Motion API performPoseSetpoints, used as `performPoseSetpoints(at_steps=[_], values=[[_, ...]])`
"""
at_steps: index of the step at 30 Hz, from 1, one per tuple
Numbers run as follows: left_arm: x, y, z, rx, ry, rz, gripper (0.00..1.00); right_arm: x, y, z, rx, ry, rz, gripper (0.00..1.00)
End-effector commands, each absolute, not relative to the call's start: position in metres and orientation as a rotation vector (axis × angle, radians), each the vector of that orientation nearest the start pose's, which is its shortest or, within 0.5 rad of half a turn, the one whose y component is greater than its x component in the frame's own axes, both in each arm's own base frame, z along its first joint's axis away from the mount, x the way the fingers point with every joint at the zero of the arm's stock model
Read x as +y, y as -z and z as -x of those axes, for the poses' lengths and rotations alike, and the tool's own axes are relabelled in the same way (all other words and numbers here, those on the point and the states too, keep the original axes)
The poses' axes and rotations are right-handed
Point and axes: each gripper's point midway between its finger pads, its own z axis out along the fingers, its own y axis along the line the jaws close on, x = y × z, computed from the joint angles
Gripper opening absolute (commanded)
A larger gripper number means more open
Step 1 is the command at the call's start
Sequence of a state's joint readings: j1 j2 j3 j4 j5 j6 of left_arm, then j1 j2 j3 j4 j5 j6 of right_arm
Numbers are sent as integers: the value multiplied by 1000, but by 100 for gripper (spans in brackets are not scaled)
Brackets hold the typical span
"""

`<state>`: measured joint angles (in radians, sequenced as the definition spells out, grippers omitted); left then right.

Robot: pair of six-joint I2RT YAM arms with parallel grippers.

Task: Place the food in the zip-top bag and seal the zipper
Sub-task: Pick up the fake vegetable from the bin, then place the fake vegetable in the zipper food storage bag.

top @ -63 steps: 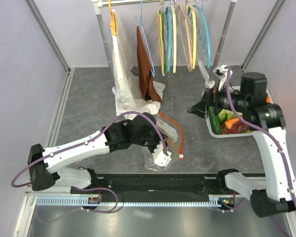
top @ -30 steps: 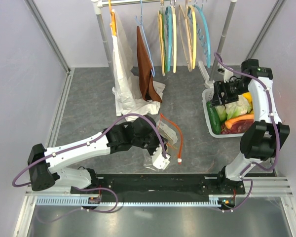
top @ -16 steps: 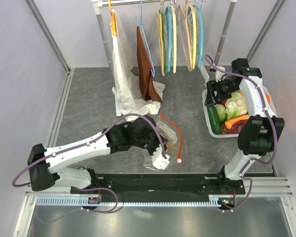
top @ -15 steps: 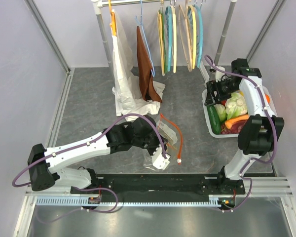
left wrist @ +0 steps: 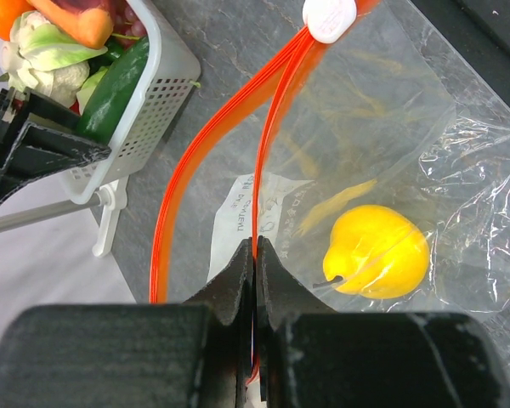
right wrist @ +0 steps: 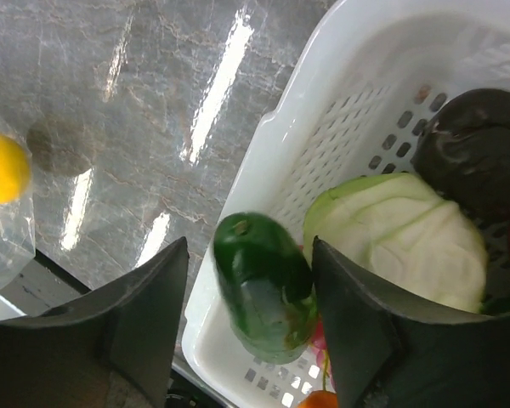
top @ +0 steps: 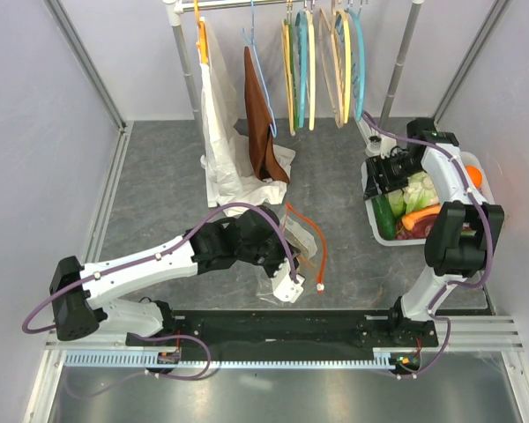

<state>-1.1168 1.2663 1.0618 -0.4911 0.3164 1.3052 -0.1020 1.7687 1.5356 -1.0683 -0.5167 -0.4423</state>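
The clear zip-top bag (left wrist: 391, 127) lies on the grey table in front of my left arm, and it also shows in the top view (top: 301, 231). A yellow fruit (left wrist: 378, 251) lies inside it. My left gripper (left wrist: 255, 248) is shut on one lip of the orange-red zipper (left wrist: 206, 144), whose mouth stands open. My right gripper (right wrist: 248, 255) is open low over the white basket (right wrist: 268, 157), one finger on each side of the dark green cucumber (right wrist: 263, 289), with gaps. The round orange (top: 473, 176) sits at the basket's far right.
The basket (top: 371, 201) also holds a pale green cabbage (right wrist: 404, 242), a carrot (top: 420, 216) and a red meat slab (top: 414, 232). Behind stand a clothes rack post (top: 392, 75), coloured hangers (top: 322, 70), a white garment (top: 216, 132) and a brown cloth (top: 260, 115).
My right arm has swung back and come down over the basket's left end, bringing its open fingers around the cucumber. My left arm and the bag have not moved.
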Motion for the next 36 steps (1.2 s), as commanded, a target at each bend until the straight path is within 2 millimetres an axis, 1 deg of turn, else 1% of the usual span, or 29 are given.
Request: performPoseSetpoints(at_steps=[1, 3, 4, 6, 7, 9, 10, 11, 12, 13, 14, 16, 17, 19, 20, 21, 22, 24, 26, 27, 28, 29, 30, 31, 32, 33, 34, 35, 36], values=[[-356, -214, -153, 577, 255, -2125, 2, 38, -141, -358, 2590, -586, 576, 61], [-356, -214, -153, 580, 255, -2126, 2, 39, -147, -361, 2578, -581, 562, 55], [-356, -212, -153, 581, 255, -2130, 2, 39, -150, -362, 2571, -578, 556, 48], [-356, -213, -154, 581, 251, -2130, 2, 39, -165, -365, 2539, -561, 534, 46], [-355, -213, -154, 584, 248, -2129, 2, 38, -171, -367, 2526, -555, 523, 42], [-355, -213, -154, 585, 244, -2131, 2, 37, -191, -368, 2486, -529, 499, 35], [-355, -213, -155, 587, 241, -2129, 2, 34, -197, -367, 2484, -532, 458, 31], [-355, -213, -155, 588, 242, -2130, 2, 32, -210, -364, 2454, -523, 444, 27], [-354, -213, -156, 595, 237, -2129, 2, 29, -216, -361, 2441, -519, 428, 25], [-354, -214, -156, 596, 237, -2128, 2, 24, -223, -355, 2432, -526, 401, 22], [-353, -213, -156, 598, 236, -2130, 2, 23, -237, -348, 2399, -513, 396, 20], [-351, -213, -155, 598, 236, -2127, 2, 18, -247, -337, 2377, -526, 359, 17], [-351, -211, -155, 602, 238, -2131, 2, 23, -262, -327, 2329, -559, 347, 14], [-350, -210, -154, 605, 241, -2133, 2, 31, -266, -314, 2304, -614, 329, 10], [-350, -209, -154, 606, 240, -2134, 2, 42, -280, -304, 2252, -665, 333, 11], [-350, -208, -154, 615, 245, -2135, 2, 48, -283, -298, 2237, -701, 333, 11], [-350, -208, -155, 623, 245, -2133, 2, 54, -294, -293, 2190, -718, 343, 11], [-351, -206, -155, 633, 252, -2133, 2, 71, -306, -282, 2132, -851, 354, 11], [-351, -207, -155, 643, 257, -2130, 2, 83, -320, -277, 2064, -933, 364, 12], [-352, -207, -155, 643, 259, -2127, 2, 93, -321, -273, 2060, -1040, 320, 13], [-351, -207, -156, 650, 257, -2125, 2, 96, -328, -277, 2011, -1045, 336, 13], [-351, -207, -156, 653, 256, -2124, 2, 100, -329, -278, 2003, -1058, 335, 13], [-352, -207, -157, 660, 258, -2123, 2, 110, -327, -276, 2021, -1105, 299, 13], [-351, -207, -158, 668, 257, -2119, 2, 113, -335, -282, 1968, -1080, 323, 13], [-351, -208, -159, 681, 262, -2112, 2, 118, -339, -284, 1950, -1090, 320, 13], [-350, -207, -159, 691, 263, -2111, 2, 128, -339, -283, 1943, -1123, 315, 13], [-350, -206, -161, 695, 262, -2111, 2, 134, -354, -288, 1889, -1134, 299, 13], [-350, -207, -161, 695, 260, -2109, 2, 140, -360, -289, 1872, -1149, 300, 13], [-349, -207, -161, 696, 257, -2109, 2, 151, -367, -287, 1853, -1169, 328, 13]])
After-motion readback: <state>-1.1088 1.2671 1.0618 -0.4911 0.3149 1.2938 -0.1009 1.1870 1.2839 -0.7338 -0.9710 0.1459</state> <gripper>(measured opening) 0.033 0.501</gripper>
